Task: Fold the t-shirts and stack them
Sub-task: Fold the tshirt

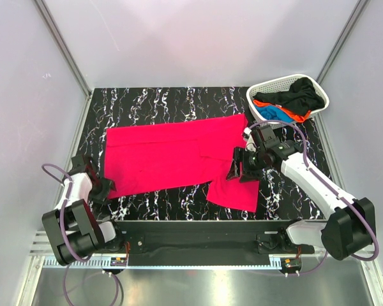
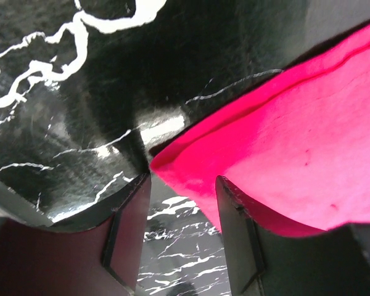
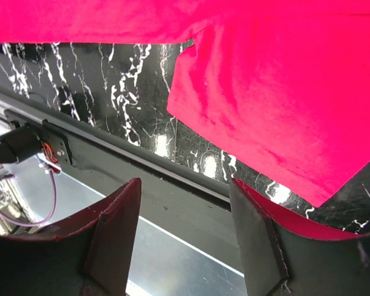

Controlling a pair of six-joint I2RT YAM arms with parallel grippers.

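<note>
So the red shirt (image 1: 159, 156) is lying across the middle of the table (image 1: 172, 102) with its far side already folded in, front down or up I can't say, with one sleeve (image 1: 233, 191) flopping toward the near edge. Your left gripper (image 1: 104, 187) sits right at the near-left bottom corner of it. In the wrist view the jaws are partly apart, bare table shows between them, and the cloth corner pokes in against one finger (image 2: 237, 222), so I'd call that lined up for a pinch, not a grab yet. Your right gripper (image 1: 238, 169) hangs over the right side of the shirt just by that sleeve, jaws wide and nothing in them. My guess is the shirt is kept flat so you get clean edges to fold along, and each arm takes one end so the fabric lifts evenly instead of bunching. The black shirt (image 1: 300, 95), blue shirt (image 1: 271, 115) and orange shirt (image 1: 298, 118) are heaped in the basket (image 1: 258, 89) at the far right corner, well out of the folding area, waiting their turn.
</note>
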